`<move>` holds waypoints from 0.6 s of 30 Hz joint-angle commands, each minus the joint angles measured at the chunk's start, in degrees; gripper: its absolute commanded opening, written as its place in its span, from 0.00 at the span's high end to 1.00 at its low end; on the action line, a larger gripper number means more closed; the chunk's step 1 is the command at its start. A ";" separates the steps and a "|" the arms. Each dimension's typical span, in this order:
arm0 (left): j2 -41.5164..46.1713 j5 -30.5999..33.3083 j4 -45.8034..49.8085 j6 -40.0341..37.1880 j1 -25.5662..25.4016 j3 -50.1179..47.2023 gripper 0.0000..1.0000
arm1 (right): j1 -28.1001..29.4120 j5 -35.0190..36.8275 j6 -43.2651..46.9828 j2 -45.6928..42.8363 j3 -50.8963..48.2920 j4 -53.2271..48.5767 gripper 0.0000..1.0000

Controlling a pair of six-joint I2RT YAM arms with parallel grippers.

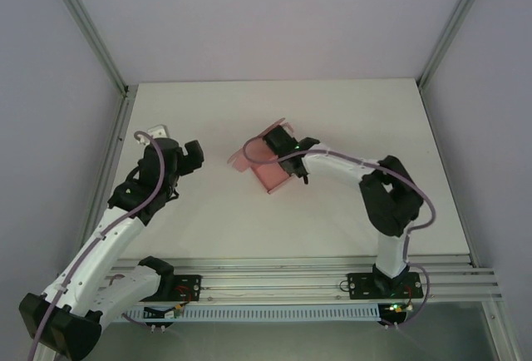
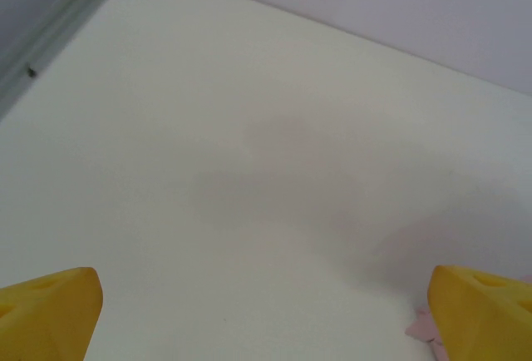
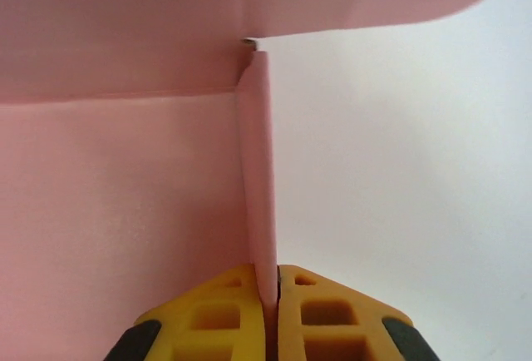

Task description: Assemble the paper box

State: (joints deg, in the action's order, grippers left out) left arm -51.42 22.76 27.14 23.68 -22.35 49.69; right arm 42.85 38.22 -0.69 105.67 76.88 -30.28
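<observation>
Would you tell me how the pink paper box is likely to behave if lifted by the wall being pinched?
Probably floppy: the paper box is thin card, its pinched wall a mere sliver between the right fingers. Likely very light, so a push should slide it across the table. Its upper flap curves, so lifting may bend it.

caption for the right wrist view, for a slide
Right gripper, jaws shut on an upright flap of the pink paper box.

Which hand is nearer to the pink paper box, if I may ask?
Right. The right hand grips a flap of the paper box; the left hand is open, apart, to its left.
</observation>
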 commanded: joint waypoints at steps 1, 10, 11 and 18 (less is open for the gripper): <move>2.05 -9.71 -6.49 1.75 0.36 -2.49 0.00 | -1.30 -1.97 -0.81 -3.93 1.09 -1.80 1.00; -3.51 -4.77 -6.47 12.28 2.52 -2.32 0.00 | -7.71 -26.31 -5.37 -18.48 -5.36 5.65 1.00; -5.75 -8.27 -8.63 13.80 3.21 -2.66 0.00 | -7.98 -28.75 -6.26 -19.88 -6.14 6.71 1.00; -20.75 -51.30 -50.89 18.18 3.22 -9.44 0.00 | -14.11 -52.30 -16.95 -25.49 -12.04 18.81 1.00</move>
State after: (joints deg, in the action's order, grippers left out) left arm -69.14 -7.38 -3.03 37.82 -18.87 40.64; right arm 31.00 0.36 -10.90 81.17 66.78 -19.55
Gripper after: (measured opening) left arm 0.997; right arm 0.065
